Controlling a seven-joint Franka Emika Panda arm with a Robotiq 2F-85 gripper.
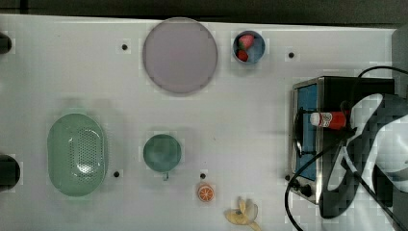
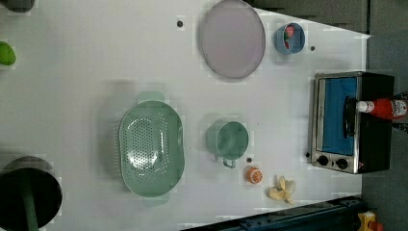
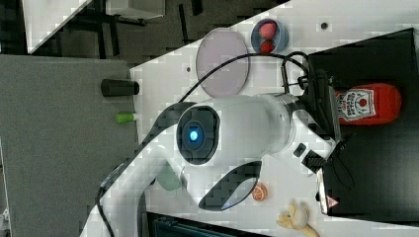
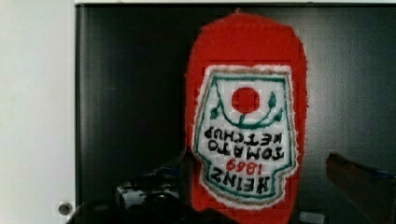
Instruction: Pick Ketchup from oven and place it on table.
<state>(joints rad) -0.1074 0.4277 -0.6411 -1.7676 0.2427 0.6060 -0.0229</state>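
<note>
We are cataloguing the ketchup (image 4: 245,112): a red bottle lying flat on the black top of the oven (image 1: 332,86), white cap (image 1: 315,119) pointing over the blue glass door; its white-edged label is reading "HEINZ 1869 TOMATO KETCHUP". The tool (image 4: 261,186) is hovering over the bottle with jaws spread wide, gripping nothing. The arm and its black cable are covering part of the oven in the top view. On the white desk (image 1: 96,77) we are listing a lilac round plate (image 1: 179,55), a perforated green colander (image 1: 77,154), a green cup (image 1: 162,153), an orange slice (image 1: 206,192), a peeled banana (image 1: 243,214) and a blue bowl (image 1: 257,45) of strawberries
</note>
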